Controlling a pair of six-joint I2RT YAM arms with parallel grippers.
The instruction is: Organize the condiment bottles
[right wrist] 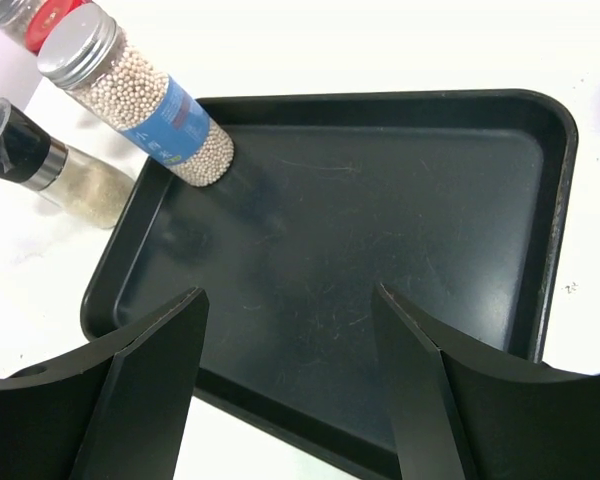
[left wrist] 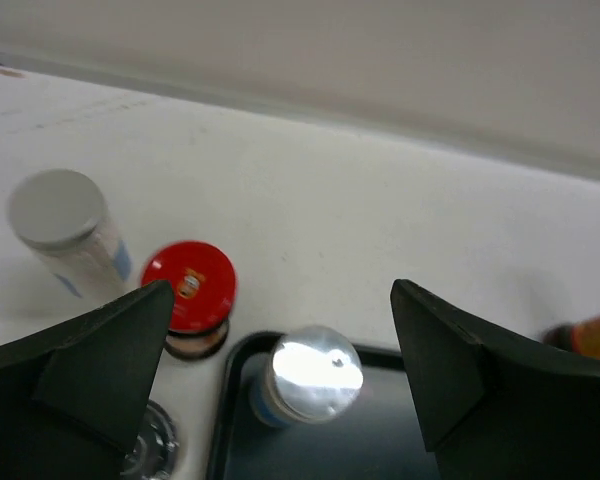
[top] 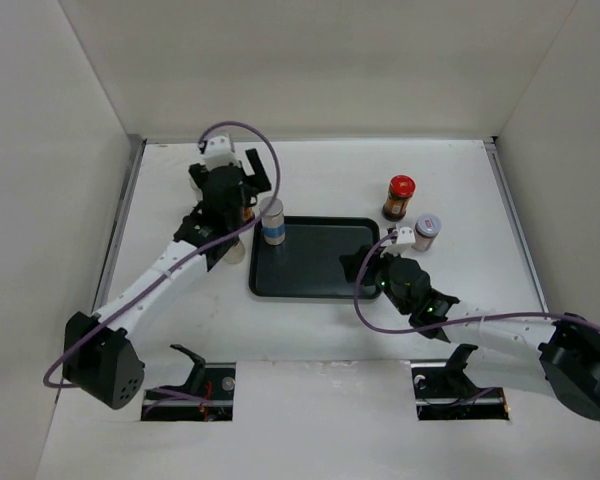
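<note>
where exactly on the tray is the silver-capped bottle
In the top view, the bottle stands in the tray's far-left corner, just by the open left gripper.

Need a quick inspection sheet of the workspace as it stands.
Surface: white table, black tray in the middle.
Job's things: beaded cylinder upright in tray's far-left corner; red-lidded jar and silvery-lidded jar right of the tray; others crowd its left side.
Clutter: nothing seen.
Grippers: left gripper open above the cylinder; right gripper open over bare tray.
Cables: purple cable looped at each arm.
Surroundings: white walls on three sides.
</note>
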